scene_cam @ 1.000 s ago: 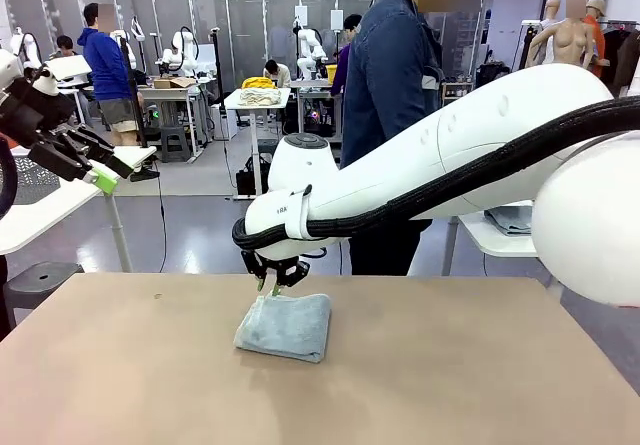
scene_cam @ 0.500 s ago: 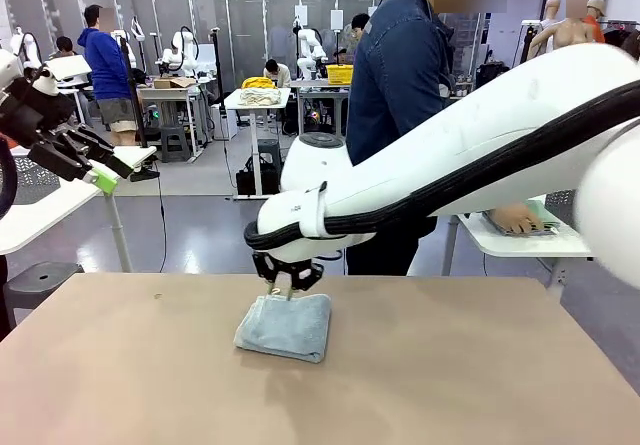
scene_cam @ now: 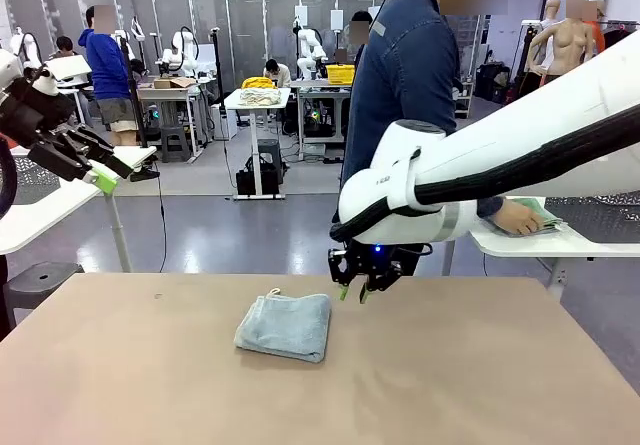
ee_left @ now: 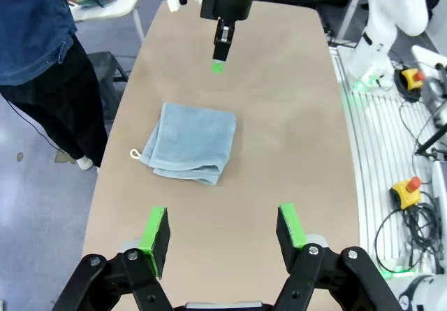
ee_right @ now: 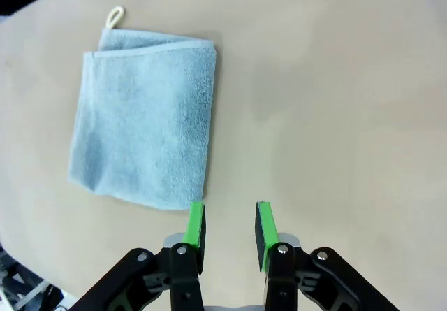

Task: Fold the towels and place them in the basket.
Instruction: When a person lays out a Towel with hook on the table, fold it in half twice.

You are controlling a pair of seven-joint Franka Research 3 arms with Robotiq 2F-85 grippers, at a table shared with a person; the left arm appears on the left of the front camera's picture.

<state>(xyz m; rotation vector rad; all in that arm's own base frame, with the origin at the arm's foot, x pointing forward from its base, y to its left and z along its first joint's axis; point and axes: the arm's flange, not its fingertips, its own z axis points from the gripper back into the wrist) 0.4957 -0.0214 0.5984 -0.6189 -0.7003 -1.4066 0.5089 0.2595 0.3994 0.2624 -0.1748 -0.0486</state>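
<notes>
A pale blue-grey towel (scene_cam: pixel 285 325) lies folded on the brown table, its loop at the far corner. My right gripper (scene_cam: pixel 353 293) hangs just right of it, a little above the table, jaws narrowly apart with nothing between them. In the right wrist view the towel (ee_right: pixel 143 136) lies up and left of that gripper (ee_right: pixel 230 227). My left gripper (scene_cam: pixel 100 177) is raised at the far left, open; its wrist view looks down on the towel (ee_left: pixel 190 143) past its own gripper (ee_left: pixel 222 233). A dark mesh basket (scene_cam: pixel 35 180) shows at the left edge on a white side table.
A person in a denim jacket (scene_cam: pixel 405 85) stands behind the table, one hand (scene_cam: pixel 517 217) on a cloth on a white side table at the right. Bare tabletop (scene_cam: pixel 480 375) surrounds the towel.
My right gripper has left the towel's far edge and swung right, clear of it, with its jaws slightly wider. The person has put a hand on the right side table. The left arm is still.
</notes>
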